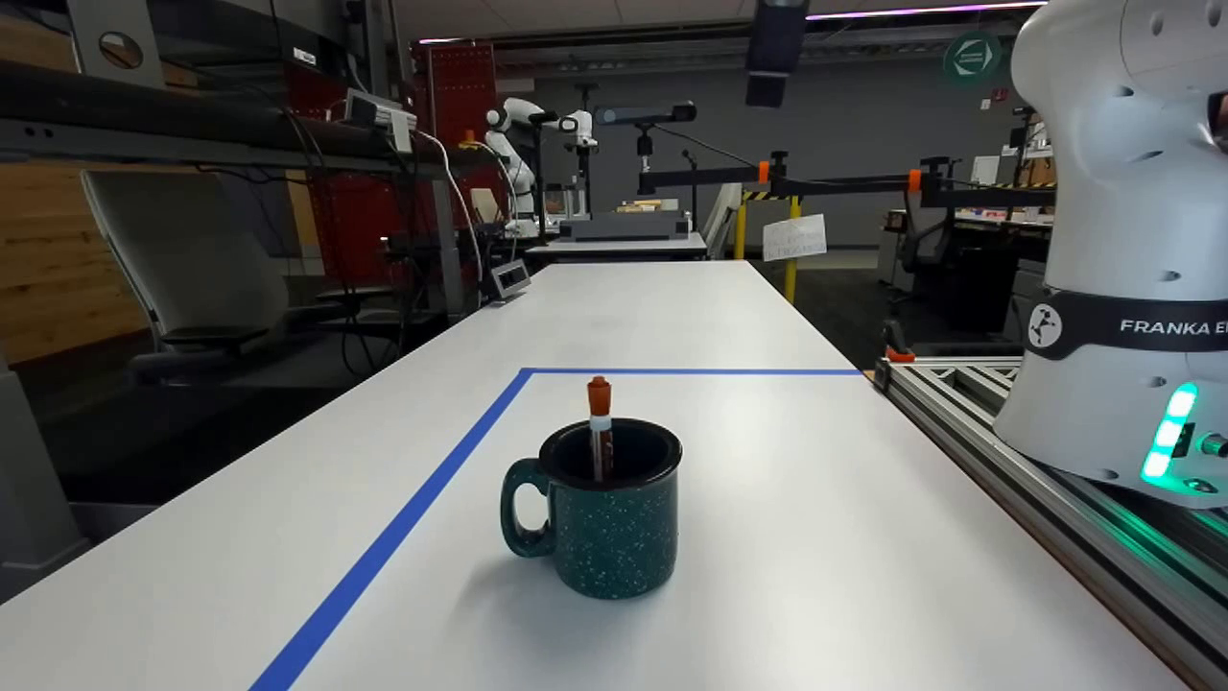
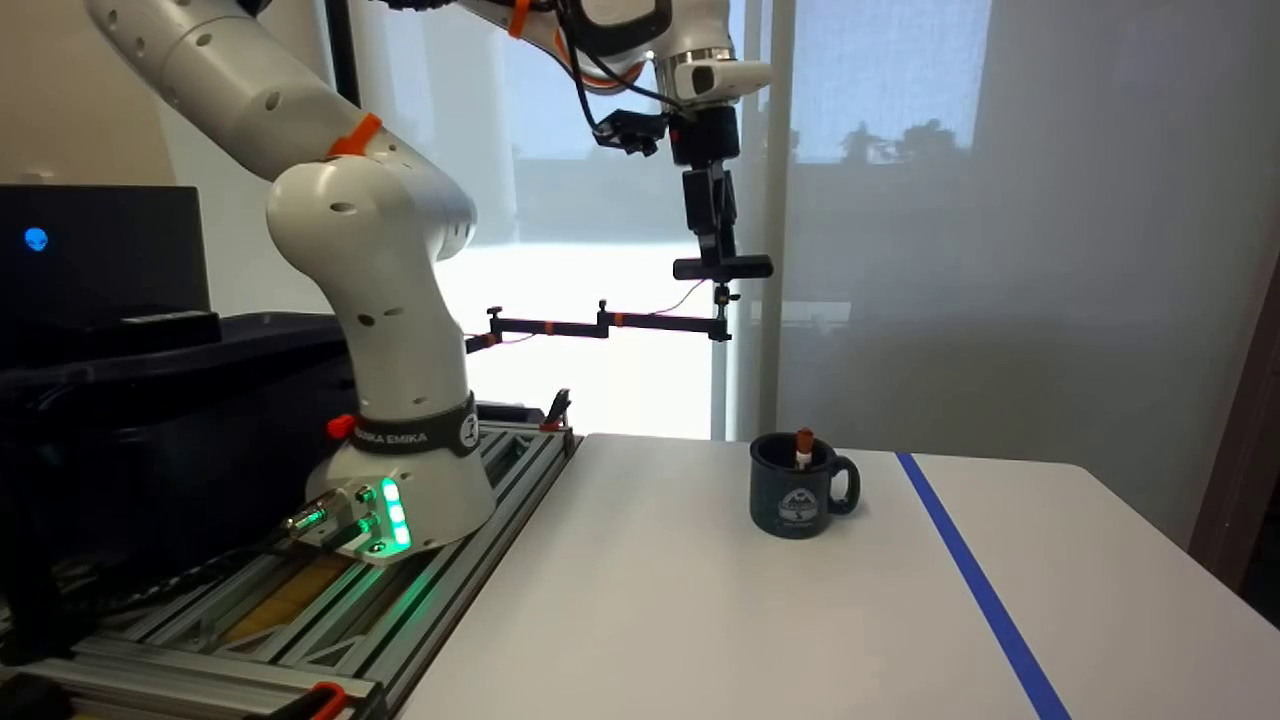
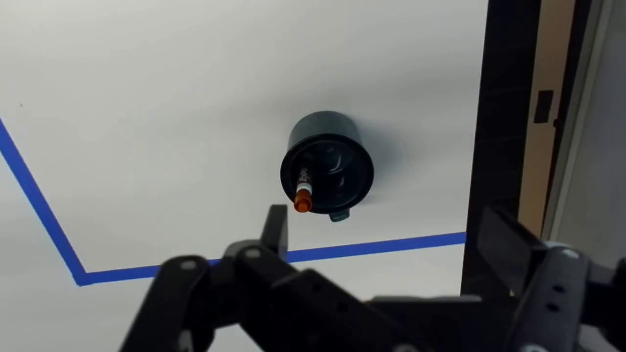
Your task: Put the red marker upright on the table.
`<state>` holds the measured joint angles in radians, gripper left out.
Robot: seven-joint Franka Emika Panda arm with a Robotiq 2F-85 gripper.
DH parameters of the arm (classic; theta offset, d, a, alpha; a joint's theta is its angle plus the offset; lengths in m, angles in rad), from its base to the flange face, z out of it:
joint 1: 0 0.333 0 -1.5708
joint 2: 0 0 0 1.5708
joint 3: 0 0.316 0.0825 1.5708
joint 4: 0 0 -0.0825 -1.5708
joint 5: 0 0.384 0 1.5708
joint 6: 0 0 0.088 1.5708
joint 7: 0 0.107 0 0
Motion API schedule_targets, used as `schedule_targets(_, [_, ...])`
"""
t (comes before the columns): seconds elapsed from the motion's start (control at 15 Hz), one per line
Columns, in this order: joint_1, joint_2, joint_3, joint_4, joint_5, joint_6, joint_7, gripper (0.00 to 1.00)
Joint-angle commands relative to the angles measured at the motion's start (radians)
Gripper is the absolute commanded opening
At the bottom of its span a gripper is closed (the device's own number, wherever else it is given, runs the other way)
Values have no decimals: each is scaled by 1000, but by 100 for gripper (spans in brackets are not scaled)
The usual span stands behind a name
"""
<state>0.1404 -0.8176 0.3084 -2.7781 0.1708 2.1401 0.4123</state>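
The red marker stands cap end up inside the dark teal mug. It shows in both exterior views and in the wrist view. Its lower part is hidden in the mug, and its cap rises above the rim. The mug stands upright on the white table. My gripper is high above the table, apart from the mug. In the wrist view the gripper is open, its fingers wide apart with nothing between them. The gripper is only partly in view in an exterior view.
The dark teal mug has its handle towards the blue tape line. A black camera on a jointed arm hangs near the gripper in an exterior view. The railed bench borders the table.
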Motion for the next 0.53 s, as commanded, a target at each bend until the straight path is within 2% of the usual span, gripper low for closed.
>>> schedule_targets(0.0, [-24, 64, 13, 1, 4, 126, 41, 100])
schedule_targets(0.47, [-91, 230, 45, 1, -46, 355, 115, 100])
